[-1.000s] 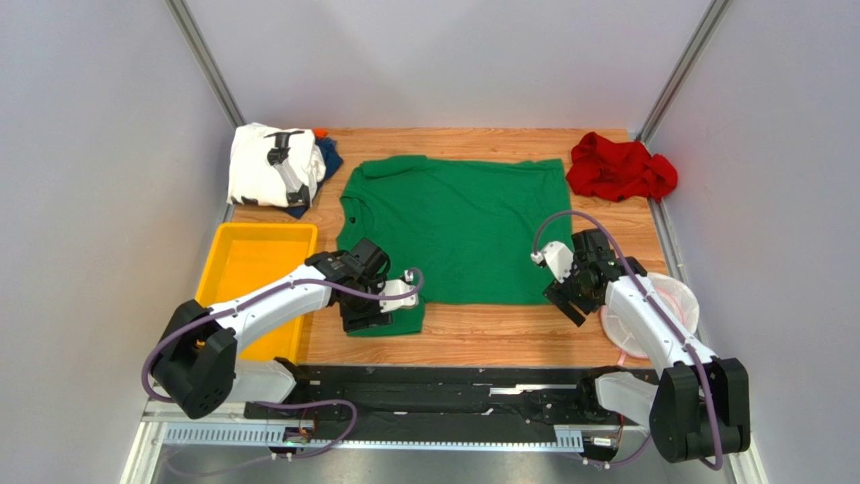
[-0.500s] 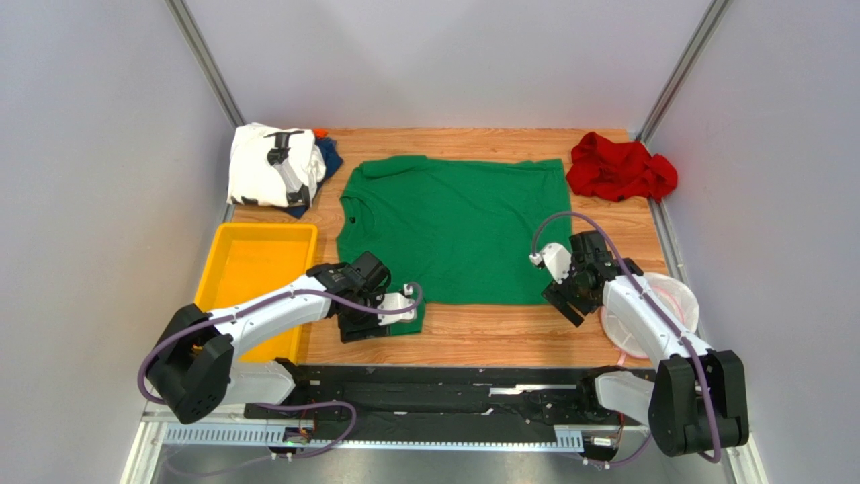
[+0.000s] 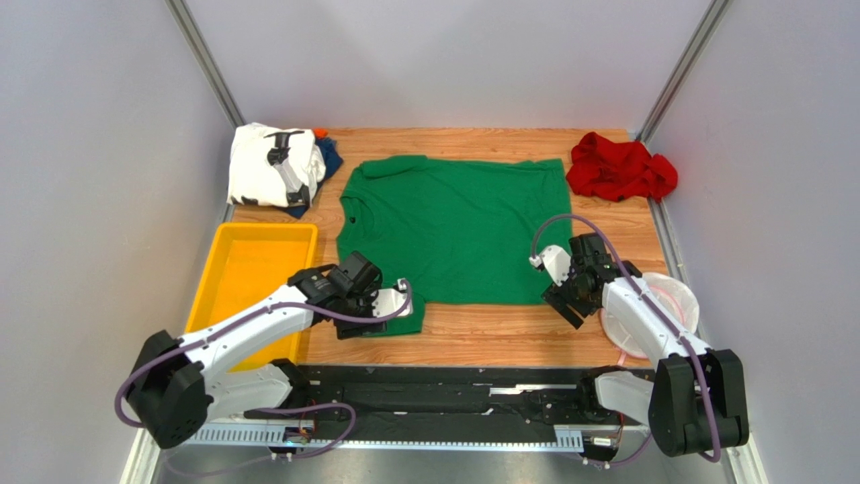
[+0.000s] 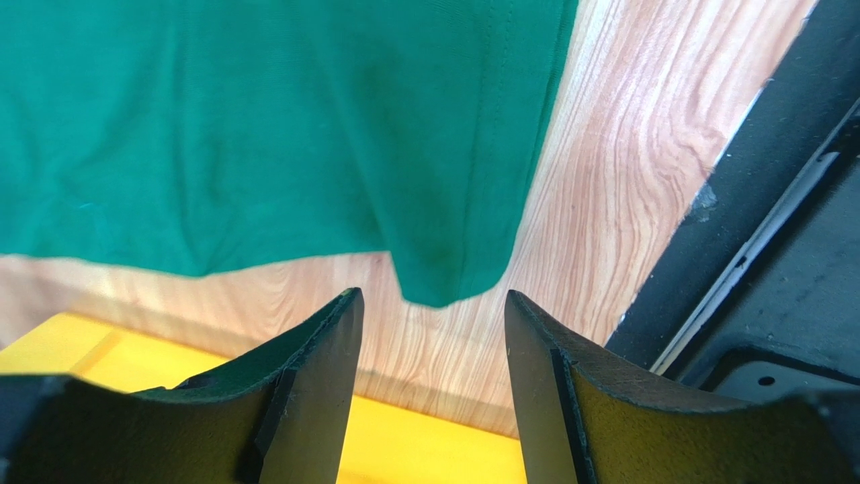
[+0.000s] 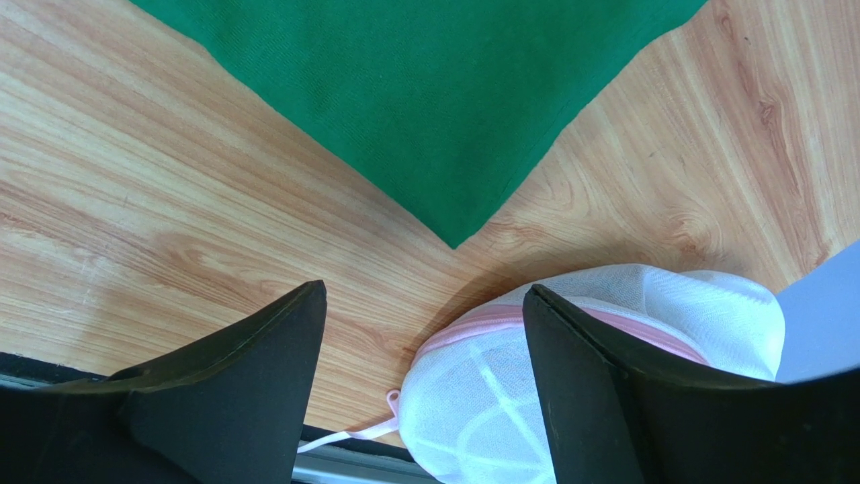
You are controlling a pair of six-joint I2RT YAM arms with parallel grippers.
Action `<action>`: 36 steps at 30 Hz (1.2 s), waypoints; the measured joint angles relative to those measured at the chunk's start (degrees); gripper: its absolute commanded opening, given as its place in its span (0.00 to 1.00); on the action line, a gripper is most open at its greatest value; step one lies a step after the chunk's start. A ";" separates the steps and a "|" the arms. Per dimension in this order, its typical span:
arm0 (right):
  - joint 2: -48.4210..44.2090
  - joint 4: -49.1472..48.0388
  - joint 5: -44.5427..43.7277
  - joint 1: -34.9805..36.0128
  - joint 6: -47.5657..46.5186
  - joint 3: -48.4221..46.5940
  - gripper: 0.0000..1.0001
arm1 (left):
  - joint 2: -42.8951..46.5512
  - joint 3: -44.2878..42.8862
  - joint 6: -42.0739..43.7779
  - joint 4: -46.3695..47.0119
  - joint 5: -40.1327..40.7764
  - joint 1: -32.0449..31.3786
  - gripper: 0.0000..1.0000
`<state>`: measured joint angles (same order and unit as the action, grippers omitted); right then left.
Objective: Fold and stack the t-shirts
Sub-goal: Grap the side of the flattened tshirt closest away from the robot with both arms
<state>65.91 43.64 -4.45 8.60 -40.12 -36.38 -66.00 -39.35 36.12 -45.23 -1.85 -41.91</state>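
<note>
Two sets of jaws stand spread at the near side of the table (image 3: pixel 485 328), and neither holds anything. The left gripper (image 4: pixel 429 303) hovers low over the near sleeve of the green shirt (image 3: pixel 454 227). In its wrist view we see the sleeve's end lying on the wood just ahead of the gap between the fingers (image 4: pixel 313 373), not yet between them. The right gripper (image 5: pixel 424 292) is likewise open above bare wood, with the shirt's near hem corner a little ahead of it and the basket (image 3: pixel 671 292) just beside it on the right. The tray (image 3: pixel 262 230) sits under the left arm, near the sleeve but apart from it. Beyond the grippers the green shirt lies spread flat in the middle of the table, collar to the left and hem to the right, unfolded. At the far left we see the white shirt (image 3: pixel 257 161) bundled on top of the blue shirt (image 3: pixel 328 156), which shows only at its edge. At the far right the red shirt (image 3: pixel 618 169) is a crumpled heap. We judge that the first fold of the green shirt is in hand, with both arms lining up on its near edge. As we read it, the next move calls for each gripper to drop onto its bit of cloth and close on sleeve and hem corner together. They would then lift and carry the near edge toward the far edge evenly, so the cloth neither skews nor drags.
</note>
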 measured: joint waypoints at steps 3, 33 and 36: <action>0.00 -0.04 0.02 0.00 0.02 0.00 0.76 | 4.28 -0.20 -0.22 -1.22 -0.15 -0.02 0.63; 0.02 -1.77 0.04 0.00 0.02 1.88 0.75 | -5.68 0.66 6.45 -1.51 -4.90 -0.68 0.61; 0.00 -2.08 0.04 0.00 0.02 2.03 0.75 | -7.26 1.46 6.86 0.09 -4.66 -0.70 0.61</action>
<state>65.91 41.56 -4.40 8.60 -40.10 -34.35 -73.25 -37.89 42.98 -45.15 -6.50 -42.61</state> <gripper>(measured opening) 0.752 0.614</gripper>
